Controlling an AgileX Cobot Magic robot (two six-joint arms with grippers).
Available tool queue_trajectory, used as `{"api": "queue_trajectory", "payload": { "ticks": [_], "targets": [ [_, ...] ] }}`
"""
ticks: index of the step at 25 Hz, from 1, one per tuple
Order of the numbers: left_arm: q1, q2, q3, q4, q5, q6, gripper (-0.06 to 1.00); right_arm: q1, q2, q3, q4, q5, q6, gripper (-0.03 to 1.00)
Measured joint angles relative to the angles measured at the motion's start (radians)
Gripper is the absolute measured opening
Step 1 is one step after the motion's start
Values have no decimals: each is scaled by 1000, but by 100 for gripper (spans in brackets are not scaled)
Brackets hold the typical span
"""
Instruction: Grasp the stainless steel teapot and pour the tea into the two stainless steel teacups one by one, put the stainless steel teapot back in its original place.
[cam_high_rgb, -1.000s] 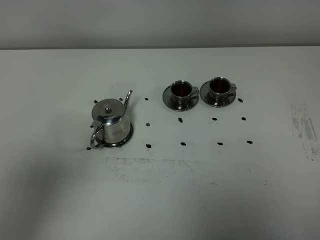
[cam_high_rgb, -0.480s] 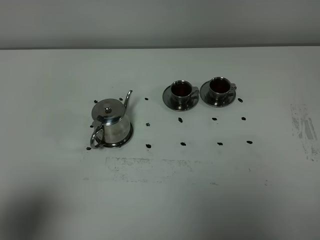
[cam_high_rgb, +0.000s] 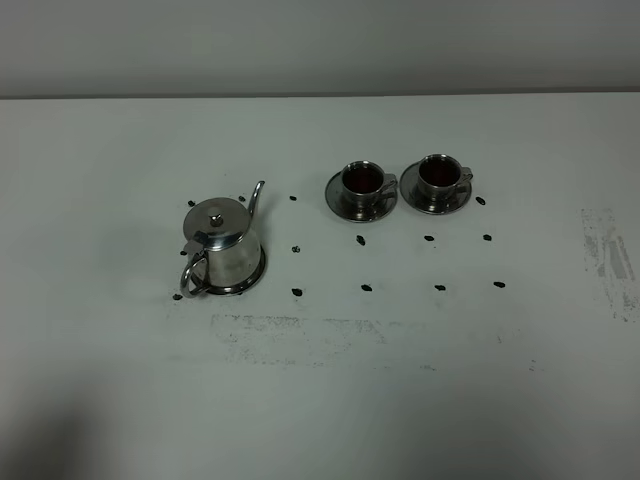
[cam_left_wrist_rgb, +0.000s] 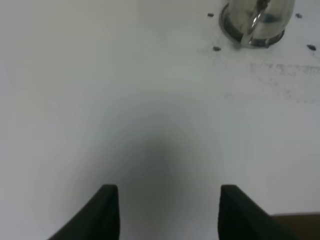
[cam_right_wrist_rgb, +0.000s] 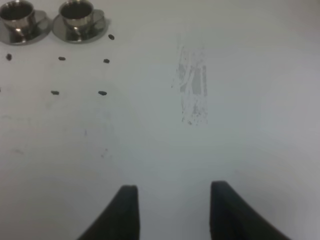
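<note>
— Two teacups (cam_high_rgb: 400, 185) sit filled; where's the teapot (cam_high_rgb: 224, 245)?
— Parked on its steel disc (cam_high_rgb: 255, 277), well ahead of the left gripper (cam_left_wrist_rgb: 164, 210), fingers apart, empty. Right gripper (cam_right_wrist_rgb: 172, 210) hangs narrow, idle.

table: white (cam_high_rgb: 120, 380), scuffed, dark dot marks (cam_high_rgb: 367, 288)
left: disc (cam_high_rgb: 256, 275) under teapot (cam_high_rgb: 222, 245)
right: two saucers (cam_high_rgb: 340, 203) with cups (cam_high_rgb: 363, 180), side by side

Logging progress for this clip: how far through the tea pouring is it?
Apparently finished. Both teacups, one and the other, hold dark tea on their saucers. The teapot sits on its steel disc. Nothing is in hand: the left gripper and right gripper are empty. Nothing visible remains.
</note>
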Motion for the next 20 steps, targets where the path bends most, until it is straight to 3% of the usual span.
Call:
{"api": "queue_trajectory", "payload": {
  "ticks": [8, 20],
  "targets": [
    [2, -115, 0, 25, 3, -32, 43, 0, 0, 0, 0, 0, 0, 33],
    [2, -119, 0, 25, 6, -32, 43, 0, 0, 0, 0, 0, -1, 33]
  ]
}}
